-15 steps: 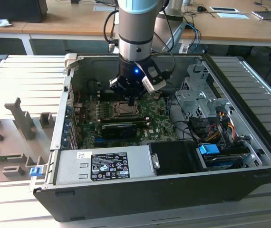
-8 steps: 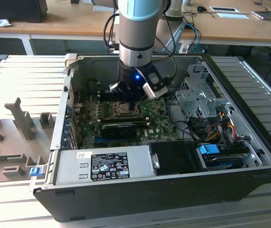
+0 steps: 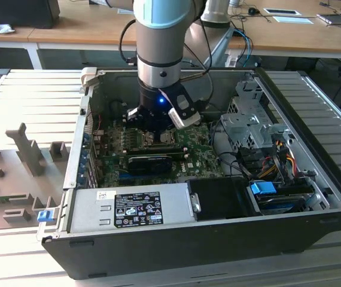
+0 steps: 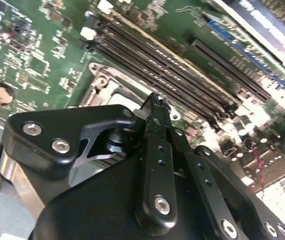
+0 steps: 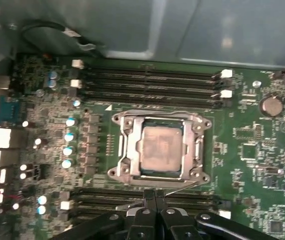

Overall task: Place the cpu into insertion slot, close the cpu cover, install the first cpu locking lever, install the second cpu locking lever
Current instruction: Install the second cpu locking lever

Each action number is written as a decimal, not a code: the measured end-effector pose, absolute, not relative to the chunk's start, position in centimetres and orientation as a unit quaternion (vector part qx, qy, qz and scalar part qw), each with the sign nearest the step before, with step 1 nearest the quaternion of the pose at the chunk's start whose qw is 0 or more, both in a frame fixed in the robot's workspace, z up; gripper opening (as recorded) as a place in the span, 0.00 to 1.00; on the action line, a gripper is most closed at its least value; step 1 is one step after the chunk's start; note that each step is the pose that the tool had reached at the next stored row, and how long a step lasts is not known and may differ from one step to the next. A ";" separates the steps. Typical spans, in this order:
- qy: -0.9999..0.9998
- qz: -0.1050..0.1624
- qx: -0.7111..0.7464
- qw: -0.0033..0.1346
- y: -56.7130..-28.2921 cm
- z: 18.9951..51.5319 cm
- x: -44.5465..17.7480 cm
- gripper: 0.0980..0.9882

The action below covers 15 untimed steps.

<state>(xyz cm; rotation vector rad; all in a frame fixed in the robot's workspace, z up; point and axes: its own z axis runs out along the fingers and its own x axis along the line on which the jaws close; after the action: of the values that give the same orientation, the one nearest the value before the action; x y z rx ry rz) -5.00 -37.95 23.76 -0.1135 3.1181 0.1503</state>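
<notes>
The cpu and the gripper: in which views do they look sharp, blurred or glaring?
First wrist view: the cpu is lit softly, with a pale hazy sheen. Second wrist view: the gripper is sharp, and bright glare washes out the board's far corner. Exterior view: even daylight.

A long wooden desk (image 3: 69, 30) on white legs is seen along the back of the exterior view, strewn with papers (image 3: 293, 19) and cables (image 3: 251, 12). A ribbed grey metal table (image 3: 21, 95) is spread below it, where grey fixture blocks (image 3: 30, 149) are set at the exterior view's left.
</notes>
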 end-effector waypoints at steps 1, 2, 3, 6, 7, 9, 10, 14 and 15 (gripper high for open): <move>0.998 0.049 -0.037 0.009 -38.0 23.8 -5.2 0.01; 0.998 0.049 -0.037 0.009 -38.1 23.7 -5.4 0.01; 0.998 0.050 -0.038 0.009 -38.2 23.7 -5.8 0.01; 0.998 0.051 -0.040 0.009 -38.2 23.2 -5.9 0.01; 0.998 0.051 -0.040 0.009 -38.2 23.0 -5.9 0.01; 0.998 0.051 -0.040 0.009 -38.2 22.6 -6.0 0.01; 0.998 0.051 -0.041 0.009 -38.2 22.3 -6.0 0.01; 0.998 0.053 -0.044 0.009 -38.2 21.5 -6.3 0.01; 0.998 0.053 -0.045 0.009 -38.2 21.3 -6.3 0.01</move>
<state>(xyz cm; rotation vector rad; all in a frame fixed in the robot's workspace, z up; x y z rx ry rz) -6.32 -38.23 21.32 -0.1400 3.1167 0.1659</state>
